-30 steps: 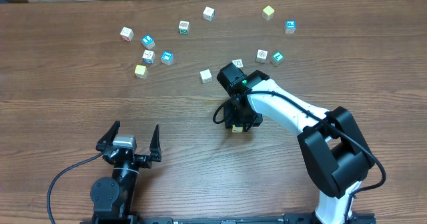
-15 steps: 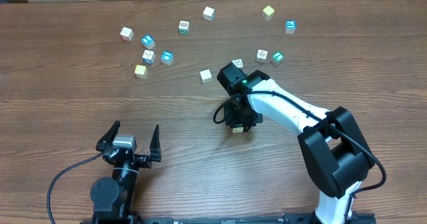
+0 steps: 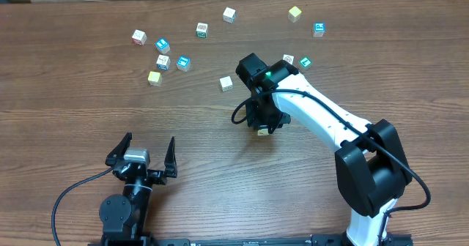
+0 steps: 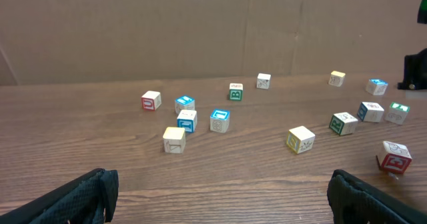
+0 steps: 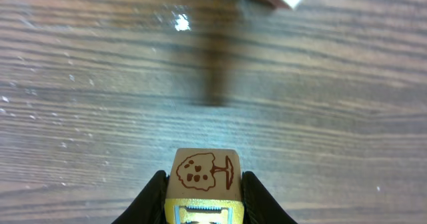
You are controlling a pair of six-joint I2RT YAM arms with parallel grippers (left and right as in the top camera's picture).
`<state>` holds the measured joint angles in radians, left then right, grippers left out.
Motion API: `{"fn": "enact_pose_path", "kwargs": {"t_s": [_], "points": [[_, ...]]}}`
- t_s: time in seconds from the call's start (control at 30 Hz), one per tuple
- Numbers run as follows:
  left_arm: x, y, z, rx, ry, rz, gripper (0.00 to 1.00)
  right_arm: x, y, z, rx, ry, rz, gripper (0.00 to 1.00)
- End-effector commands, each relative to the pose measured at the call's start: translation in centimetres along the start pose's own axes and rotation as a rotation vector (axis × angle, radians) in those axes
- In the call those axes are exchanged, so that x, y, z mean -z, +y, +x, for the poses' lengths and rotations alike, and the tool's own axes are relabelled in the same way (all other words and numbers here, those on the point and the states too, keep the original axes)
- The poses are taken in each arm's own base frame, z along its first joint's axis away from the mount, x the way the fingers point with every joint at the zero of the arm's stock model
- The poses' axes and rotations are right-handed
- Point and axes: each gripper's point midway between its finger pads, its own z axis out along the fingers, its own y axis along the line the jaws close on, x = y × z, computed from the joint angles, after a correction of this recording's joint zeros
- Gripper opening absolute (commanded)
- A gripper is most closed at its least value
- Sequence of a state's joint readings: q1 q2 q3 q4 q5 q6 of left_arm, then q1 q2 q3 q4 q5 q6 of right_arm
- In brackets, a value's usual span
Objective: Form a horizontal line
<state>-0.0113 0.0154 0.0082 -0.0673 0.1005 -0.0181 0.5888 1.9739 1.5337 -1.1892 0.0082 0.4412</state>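
No row of touching cubes is in view; the cubes lie scattered over the far half of the table. My right gripper (image 3: 262, 127) is shut on a small cube with a brown tree print and a yellow face (image 5: 203, 174), and holds it above the wood near the table's middle. The right wrist view shows its fingers (image 5: 203, 192) on both sides of the cube. My left gripper (image 3: 150, 140) is open and empty near the front edge, and its view (image 4: 223, 197) shows only bare wood between the fingers.
Loose cubes lie at the far side: a white one (image 3: 226, 83) left of the right arm, a pale yellow one (image 3: 154, 78), blue-marked ones (image 3: 183, 63), (image 3: 319, 29), and a yellow one (image 3: 294, 13). A red-printed cube (image 4: 395, 157) shows at the right.
My right arm has moved a little toward the far side with the cube still in its fingers. The left arm has not moved.
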Motion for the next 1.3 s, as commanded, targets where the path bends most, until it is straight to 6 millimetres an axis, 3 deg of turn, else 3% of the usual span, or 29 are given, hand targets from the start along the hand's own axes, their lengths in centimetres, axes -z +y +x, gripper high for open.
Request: {"fn": "enact_pose_path", "kwargs": {"t_s": [0.0,0.2,0.33,0.5,0.53,0.6,0.67,0.77,0.93,1.17,1.23,1.27], "points": [[0.0,0.2,0.0,-0.022,-0.004,-0.011,1.0,0.7,-0.3,-0.4,-0.005,-0.018,0.008,0.25],[0.0,0.2,0.0,-0.022,-0.004,-0.011,1.0,-0.8,0.0,0.8,0.013,0.004,0.017,0.26],[0.0,0.2,0.0,-0.022,-0.004,-0.011,1.0,-2.6,-0.1,1.3,0.018,0.004,0.017,0.36],[0.0,0.2,0.0,-0.022,-0.004,-0.011,1.0,-3.1,-0.2,1.5,0.018,0.006,0.019,0.3],[0.0,0.2,0.0,-0.022,-0.004,-0.011,0.99,-3.1,-0.2,1.4,0.018,0.002,0.016,0.32],[0.0,0.2,0.0,-0.022,-0.004,-0.011,1.0,-3.1,-0.1,1.2,0.018,-0.004,0.013,0.51],[0.0,0.2,0.0,-0.022,-0.004,-0.011,1.0,-3.1,0.0,1.2,0.018,-0.006,0.011,0.57],[0.0,0.2,0.0,-0.022,-0.004,-0.011,1.0,-3.1,0.0,1.3,0.018,-0.002,0.007,0.56],[0.0,0.2,0.0,-0.022,-0.004,-0.011,1.0,-3.1,0.6,1.6,0.018,0.018,-0.028,0.39],[0.0,0.2,0.0,-0.022,-0.004,-0.011,1.0,-3.1,0.6,1.8,0.014,0.023,-0.028,0.31],[0.0,0.2,0.0,-0.022,-0.004,-0.011,0.99,-3.1,0.6,1.7,0.014,0.022,-0.029,0.33],[0.0,0.2,0.0,-0.022,-0.004,-0.011,1.0,-3.1,0.6,1.7,0.014,0.021,-0.029,0.38]]}}
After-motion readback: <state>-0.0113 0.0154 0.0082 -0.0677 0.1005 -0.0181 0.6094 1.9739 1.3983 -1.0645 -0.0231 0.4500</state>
